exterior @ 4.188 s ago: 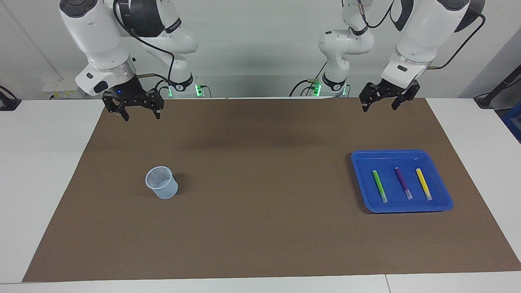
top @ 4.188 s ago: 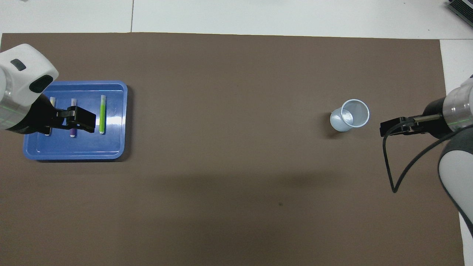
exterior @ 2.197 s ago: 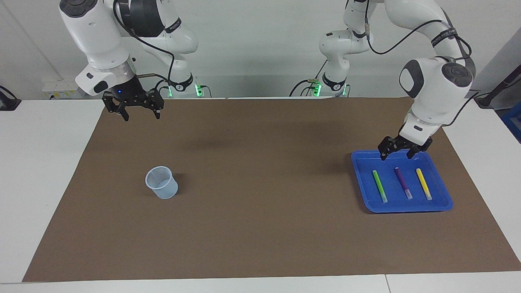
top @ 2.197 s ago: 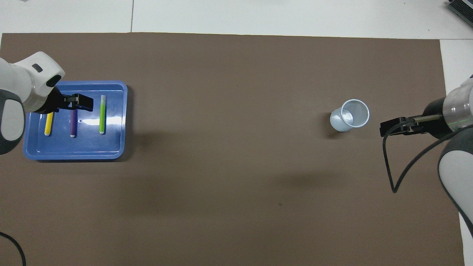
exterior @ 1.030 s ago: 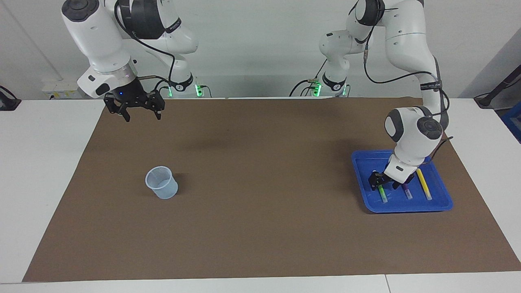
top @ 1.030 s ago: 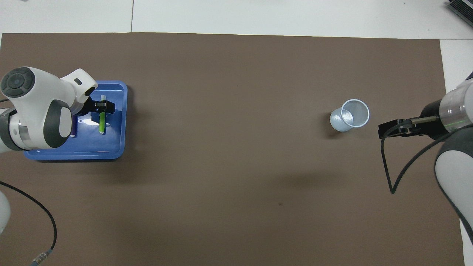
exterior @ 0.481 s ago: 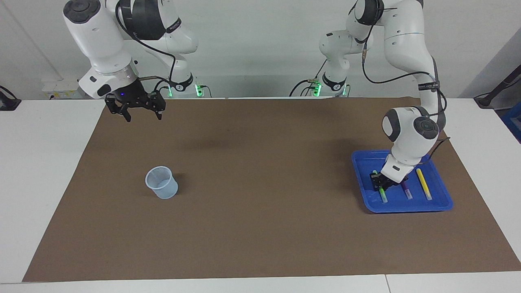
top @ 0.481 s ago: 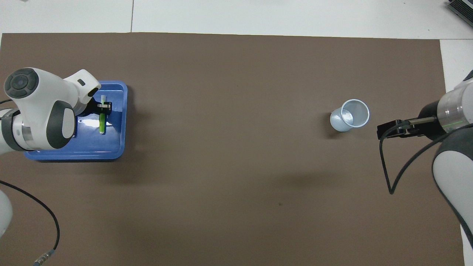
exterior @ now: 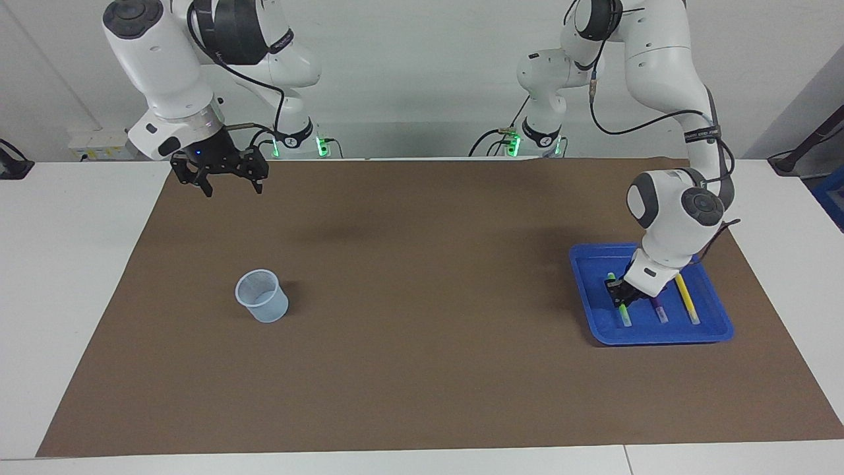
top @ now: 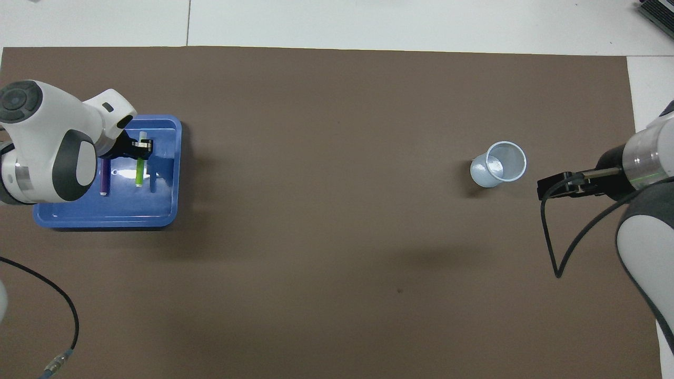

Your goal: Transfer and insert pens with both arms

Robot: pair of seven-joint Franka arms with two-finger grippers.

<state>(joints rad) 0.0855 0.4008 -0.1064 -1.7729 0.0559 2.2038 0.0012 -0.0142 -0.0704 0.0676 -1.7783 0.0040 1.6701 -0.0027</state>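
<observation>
My left gripper (exterior: pixel 620 295) is down in the blue tray (exterior: pixel 587 264) and shut on the bright green pen (exterior: pixel 624 316) near its middle. The pen is raised a little off the tray floor and casts a shadow beside it in the overhead view (top: pixel 139 173). The purple pen (exterior: pixel 658 309) and the yellow pen (exterior: pixel 686 300) lie flat in the tray beside it. In the overhead view the purple pen (top: pixel 104 179) shows and the yellow pen is hidden under the left arm. My right gripper (exterior: pixel 227 181) is open and empty, and waits high over the mat at the right arm's end.
A translucent plastic cup (exterior: pixel 262 295) stands upright on the brown mat (exterior: pixel 422 330) toward the right arm's end; it also shows in the overhead view (top: pixel 499 163). The tray (top: pixel 105 218) sits at the left arm's end.
My left arm came down into the tray, straddled the green pen, shut on it and has now lifted it slightly. The right gripper has hardly moved.
</observation>
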